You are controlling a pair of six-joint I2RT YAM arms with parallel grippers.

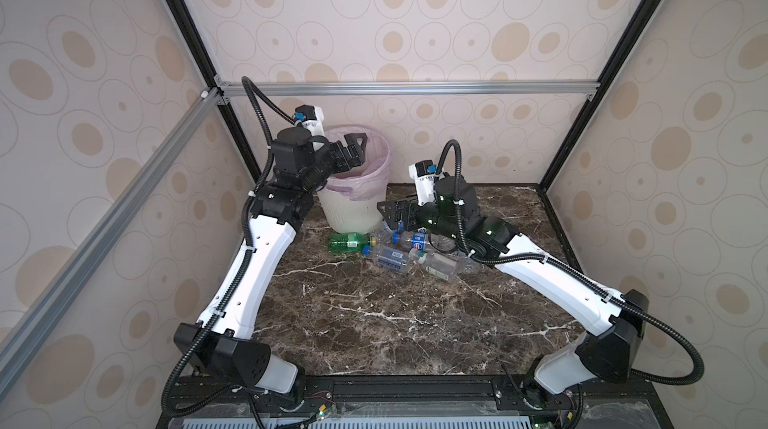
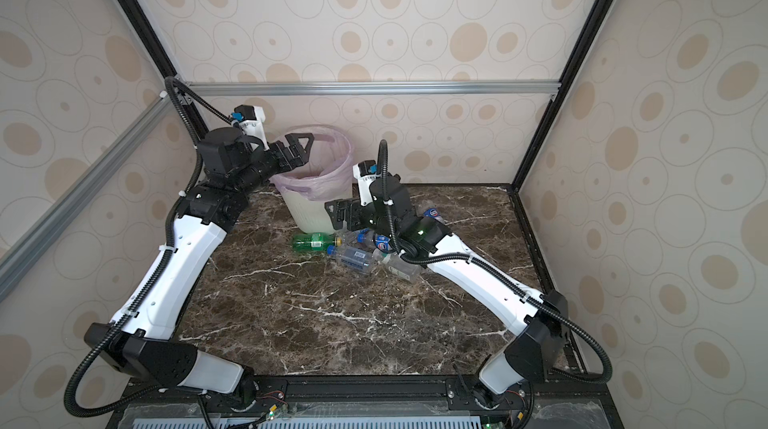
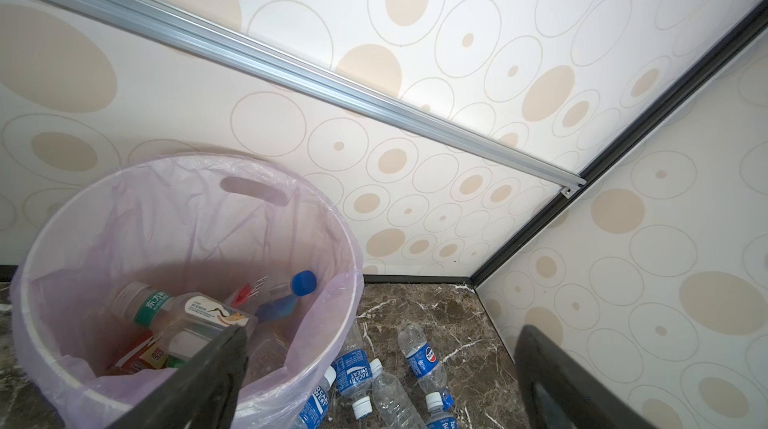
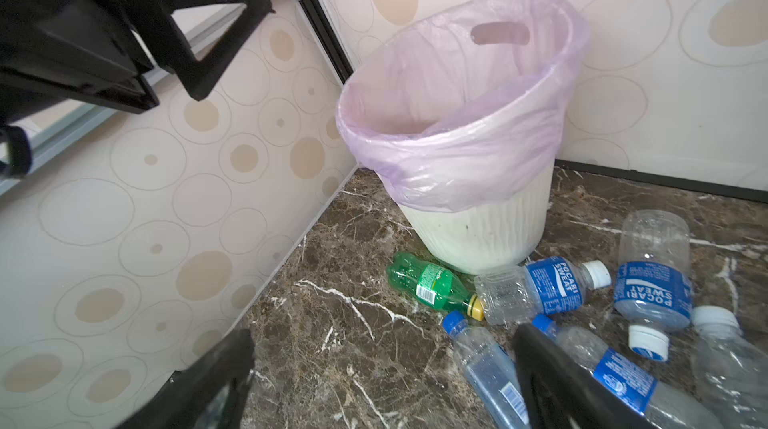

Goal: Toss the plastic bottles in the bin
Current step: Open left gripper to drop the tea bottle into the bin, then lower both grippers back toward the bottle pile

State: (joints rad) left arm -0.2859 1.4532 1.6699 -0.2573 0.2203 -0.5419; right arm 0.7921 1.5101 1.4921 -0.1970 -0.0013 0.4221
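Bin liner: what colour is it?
Pale pink-lilac, translucent liner, folded over the white ribbed bin; clearest in the right wrist view.

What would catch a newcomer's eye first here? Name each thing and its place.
The white bin with its pink liner stands at the back left corner of the table, with the left gripper open above its mouth. A heap of plastic bottles lies at its base, one green bottle among clear ones, and the open right gripper hangs over them.
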